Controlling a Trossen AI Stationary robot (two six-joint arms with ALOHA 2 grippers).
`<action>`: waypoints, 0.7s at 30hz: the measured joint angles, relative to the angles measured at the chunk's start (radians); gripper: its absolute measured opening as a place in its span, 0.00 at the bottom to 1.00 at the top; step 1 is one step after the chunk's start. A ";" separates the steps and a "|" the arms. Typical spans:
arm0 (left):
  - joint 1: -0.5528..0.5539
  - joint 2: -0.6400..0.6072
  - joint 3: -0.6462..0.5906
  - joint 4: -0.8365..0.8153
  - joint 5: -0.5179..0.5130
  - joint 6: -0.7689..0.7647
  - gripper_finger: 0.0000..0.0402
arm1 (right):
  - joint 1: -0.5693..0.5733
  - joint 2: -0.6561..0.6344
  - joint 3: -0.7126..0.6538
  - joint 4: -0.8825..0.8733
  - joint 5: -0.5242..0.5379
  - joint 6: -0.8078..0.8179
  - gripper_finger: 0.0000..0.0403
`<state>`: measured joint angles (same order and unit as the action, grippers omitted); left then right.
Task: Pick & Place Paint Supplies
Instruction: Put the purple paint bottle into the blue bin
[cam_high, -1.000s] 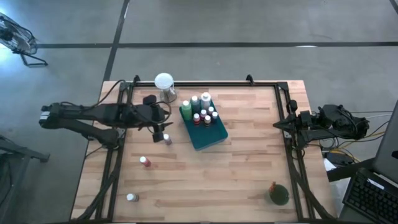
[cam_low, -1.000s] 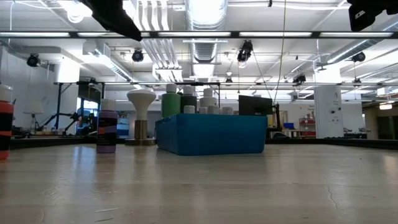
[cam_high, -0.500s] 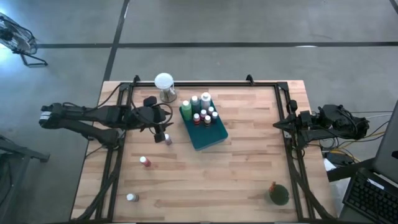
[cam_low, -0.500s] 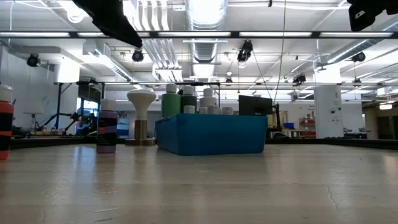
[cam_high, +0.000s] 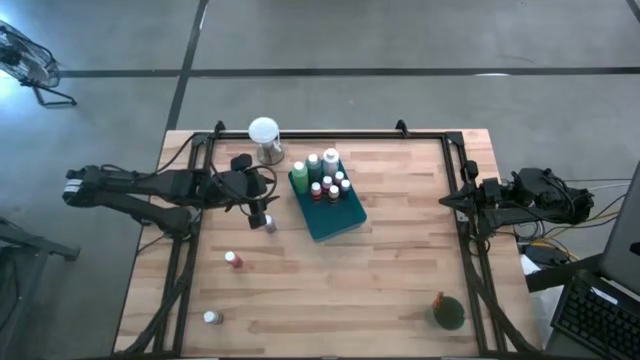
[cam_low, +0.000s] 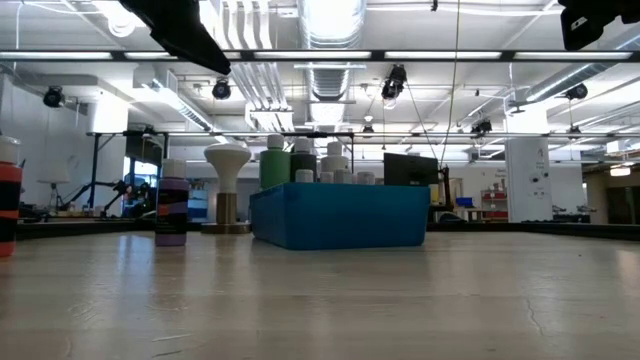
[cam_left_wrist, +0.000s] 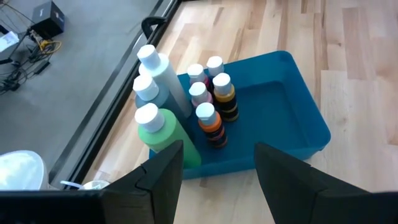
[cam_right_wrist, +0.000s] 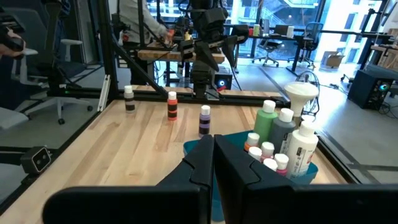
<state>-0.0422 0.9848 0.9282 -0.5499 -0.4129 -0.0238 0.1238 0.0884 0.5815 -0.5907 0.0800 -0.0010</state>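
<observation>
A pale wooden plank table (cam_high: 400, 260) carries a teal rectangular tray (cam_high: 332, 212), a white globe on a metal base (cam_high: 264, 137), a purple bottle (cam_high: 268, 223), a red bottle (cam_high: 232, 260), a white bottle (cam_high: 211, 318) and a green bottle (cam_high: 447, 311).

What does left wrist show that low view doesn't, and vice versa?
Left wrist only: inside of the teal tray, its right half bare; small bottles clustered by the tall ones; left gripper open, empty.
Low only: purple bottle and red bottle standing on the table outside the tray.
Both: tray, green bottle, white globe.
</observation>
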 joint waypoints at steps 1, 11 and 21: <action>0.000 0.000 0.000 0.000 0.000 0.000 0.50 | 0.000 0.000 0.000 0.000 0.000 0.000 0.02; 0.001 0.000 0.001 0.000 0.000 -0.011 0.50 | 0.000 0.000 0.000 0.000 0.000 0.000 0.02; 0.001 0.001 0.001 0.000 0.000 -0.015 0.50 | 0.000 0.000 0.000 0.000 0.000 0.000 0.02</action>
<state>-0.0414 0.9855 0.9287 -0.5503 -0.4129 -0.0391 0.1239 0.0883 0.5814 -0.5903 0.0800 -0.0010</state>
